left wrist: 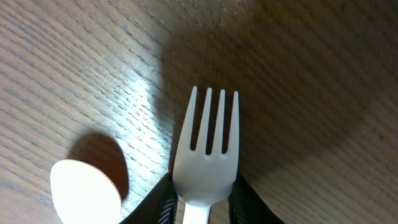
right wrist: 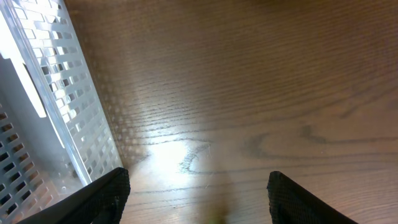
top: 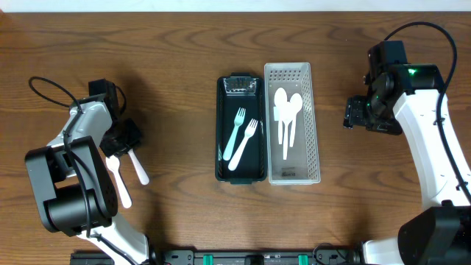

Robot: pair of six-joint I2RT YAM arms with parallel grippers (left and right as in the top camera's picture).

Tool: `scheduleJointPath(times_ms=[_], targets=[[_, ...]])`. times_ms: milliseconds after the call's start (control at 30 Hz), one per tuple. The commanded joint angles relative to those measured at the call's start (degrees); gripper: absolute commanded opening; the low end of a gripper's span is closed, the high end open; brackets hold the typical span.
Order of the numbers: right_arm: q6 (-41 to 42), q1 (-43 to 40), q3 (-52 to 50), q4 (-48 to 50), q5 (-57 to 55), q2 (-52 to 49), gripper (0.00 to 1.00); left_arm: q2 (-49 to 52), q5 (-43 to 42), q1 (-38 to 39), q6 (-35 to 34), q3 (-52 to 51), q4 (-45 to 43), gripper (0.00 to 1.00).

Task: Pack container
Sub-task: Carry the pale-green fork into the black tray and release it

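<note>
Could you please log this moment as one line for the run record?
left tool shut on white fork | white spoon loose beside it | right tool open, empty | black tray: two forks | white basket: spoons

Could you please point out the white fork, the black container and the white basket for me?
white fork [left wrist: 207, 158], left wrist view, base of tines.
black container [top: 255, 166], overhead view, bare floor.
white basket [top: 288, 75], overhead view, bare floor.

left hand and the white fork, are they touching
Touching. The left wrist view shows the white fork pinched at its neck between the two black fingers of the left hand, with no gap on either side.
</note>
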State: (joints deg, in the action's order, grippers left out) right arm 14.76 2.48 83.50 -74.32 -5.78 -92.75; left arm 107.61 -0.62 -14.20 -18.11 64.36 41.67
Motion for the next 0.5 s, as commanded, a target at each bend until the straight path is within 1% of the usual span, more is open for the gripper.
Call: scheduleJointPath(times_ms=[0,200,333,467], targets=[[-0.72,-0.22,-0.17,0.11,-0.04,-0.26,0.74,0.57,2.82,-0.24,0.55,-0.7,-0.02,0.15],[-0.74,-0.22,-0.17,0.33,-0.04,-0.26,0.74,-2.58,2.78,0.55,0.55,1.38,2.47,0.06],[-0.72,-0.22,-0.17,0.33,0.0,-0.26,0.74,-8.48,2.78,3.39,0.52,4.74,5.07,0.06],[-0.74,-0.22,-0.17,0.37,-0.02,-0.26,0.74,-16.39,2.78,8.94,0.5,8.55,7.58,0.06]])
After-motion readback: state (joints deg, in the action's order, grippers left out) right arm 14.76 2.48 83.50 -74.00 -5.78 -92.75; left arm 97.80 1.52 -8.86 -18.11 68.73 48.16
